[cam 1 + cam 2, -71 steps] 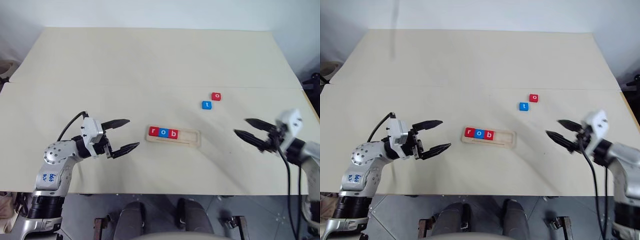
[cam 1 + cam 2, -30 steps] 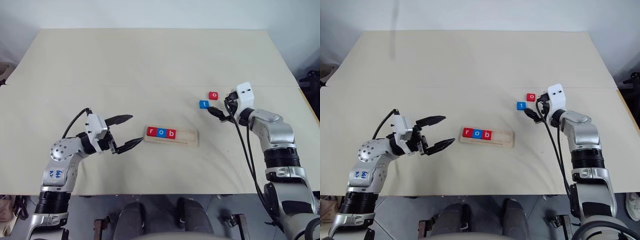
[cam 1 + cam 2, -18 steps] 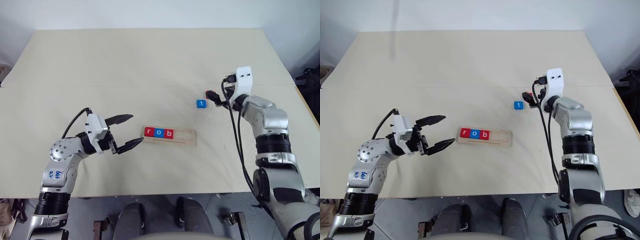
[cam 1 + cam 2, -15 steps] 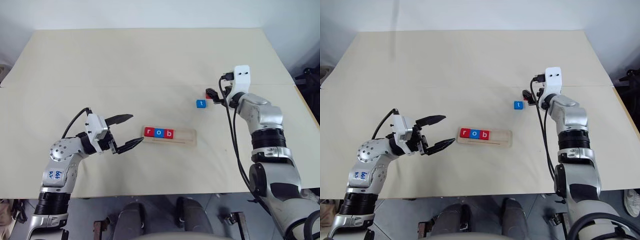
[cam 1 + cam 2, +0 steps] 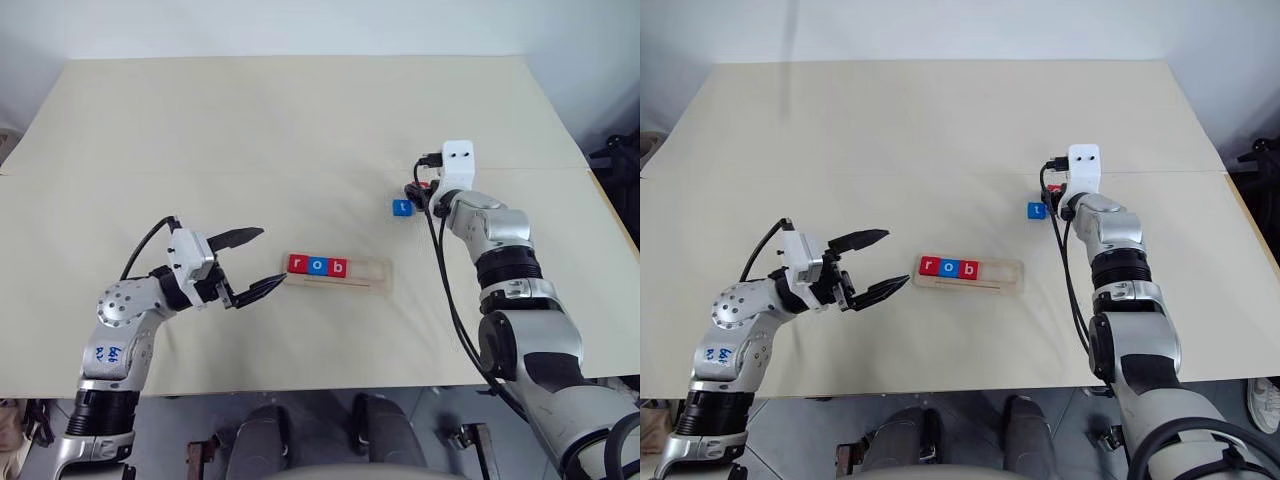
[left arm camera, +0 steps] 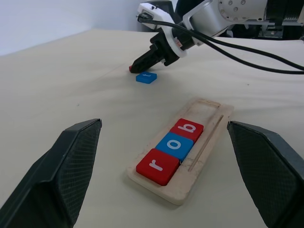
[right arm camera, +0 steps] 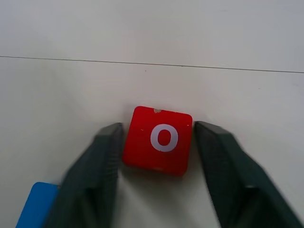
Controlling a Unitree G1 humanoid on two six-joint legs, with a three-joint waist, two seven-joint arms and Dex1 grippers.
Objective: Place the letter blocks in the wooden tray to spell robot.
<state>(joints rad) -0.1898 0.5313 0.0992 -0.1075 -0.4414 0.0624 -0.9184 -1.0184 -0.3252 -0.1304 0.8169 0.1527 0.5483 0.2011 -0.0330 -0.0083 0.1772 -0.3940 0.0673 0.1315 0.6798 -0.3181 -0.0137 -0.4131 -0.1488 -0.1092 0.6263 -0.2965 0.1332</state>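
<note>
While flat on table, red o block (image 7: 159, 140) between right gripper (image 7: 158, 156) fingers

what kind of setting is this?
Probably a robot test bench: a bare cream table against a plain white wall, with nothing on it but letter blocks in a wooden tray and two loose ones.

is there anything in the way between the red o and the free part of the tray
Yes, the blue t. The red o sits between the right gripper fingers; the blue t lies beside it, on the direct line to the wooden tray.
</note>
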